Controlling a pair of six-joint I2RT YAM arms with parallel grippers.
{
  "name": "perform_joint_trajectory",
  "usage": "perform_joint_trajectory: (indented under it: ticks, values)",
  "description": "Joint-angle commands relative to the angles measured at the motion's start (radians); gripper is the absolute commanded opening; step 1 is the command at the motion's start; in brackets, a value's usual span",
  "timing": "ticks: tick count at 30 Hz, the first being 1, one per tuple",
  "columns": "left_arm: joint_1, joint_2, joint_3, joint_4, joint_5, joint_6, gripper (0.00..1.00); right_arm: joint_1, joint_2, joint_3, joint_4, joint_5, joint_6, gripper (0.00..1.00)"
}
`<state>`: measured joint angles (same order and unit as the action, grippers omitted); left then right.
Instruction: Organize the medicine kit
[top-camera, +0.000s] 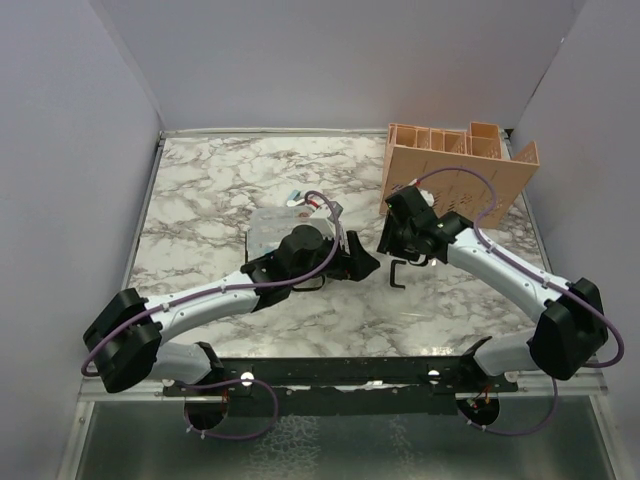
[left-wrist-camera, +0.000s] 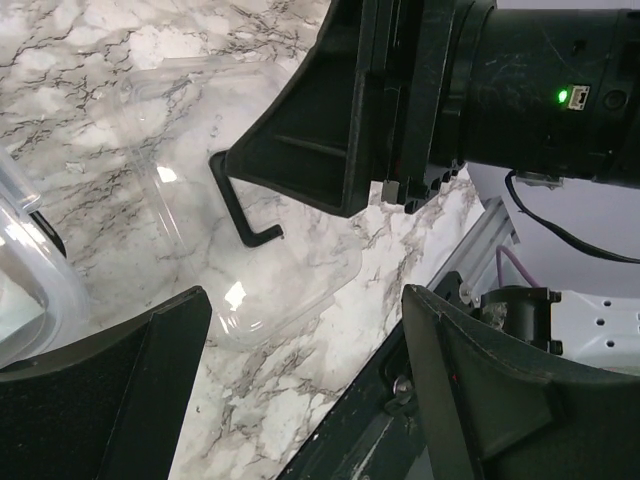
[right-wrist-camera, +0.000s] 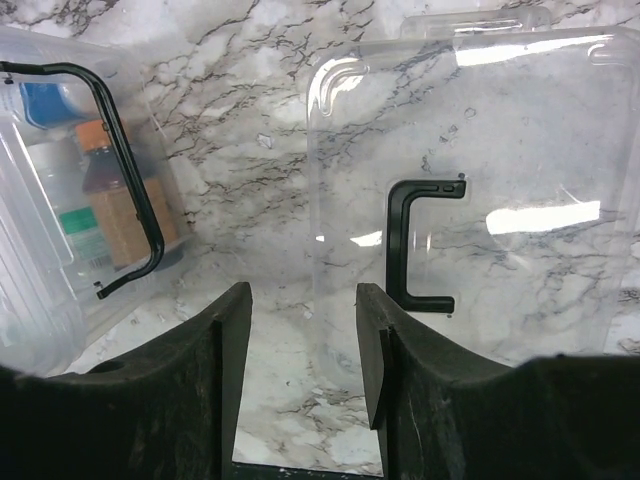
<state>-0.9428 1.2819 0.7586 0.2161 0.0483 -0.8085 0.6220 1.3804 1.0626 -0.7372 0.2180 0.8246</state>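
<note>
Right pincer (right-wrist-camera: 300, 300) parted, clear lid (right-wrist-camera: 500, 150) just ahead, medicine kit (right-wrist-camera: 60, 230) leftward

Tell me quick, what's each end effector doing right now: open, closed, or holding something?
Left end effector: open, holding nothing.
Right end effector: open, jaws partly apart at the edge of the clear lid, not clamped on it.

I saw marble-pattern table (top-camera: 200, 190). On it, left of centre: clear medicine kit box (top-camera: 268, 232). Just right of it, clear lid (right-wrist-camera: 520, 150) lay flat, black handle (right-wrist-camera: 420, 245) showing. Peach slotted organizer (top-camera: 455, 175) sat far right.
</note>
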Motion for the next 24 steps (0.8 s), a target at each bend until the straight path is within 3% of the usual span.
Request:
perform_joint_trajectory:
  ticks: [1, 4, 7, 10, 24]
  values:
    - [-0.008, 0.034, 0.041, 0.046, -0.001, 0.011, 0.8, 0.005, -0.018, -0.002, 0.028, 0.005, 0.041, 0.46]
    - [-0.012, 0.049, 0.043, 0.047, -0.004, 0.004, 0.79, 0.005, -0.008, -0.003, 0.014, 0.025, 0.031, 0.47]
    - [-0.018, 0.038, 0.026, 0.045, -0.038, -0.002, 0.79, 0.005, 0.025, 0.002, -0.047, 0.056, 0.035, 0.63]
    - [-0.021, 0.026, 0.009, 0.045, -0.056, -0.003, 0.79, 0.005, 0.075, 0.0, -0.074, 0.06, 0.022, 0.73]
    - [-0.031, 0.017, -0.018, 0.04, -0.081, -0.004, 0.76, 0.005, 0.277, 0.067, -0.043, 0.002, -0.064, 0.72]
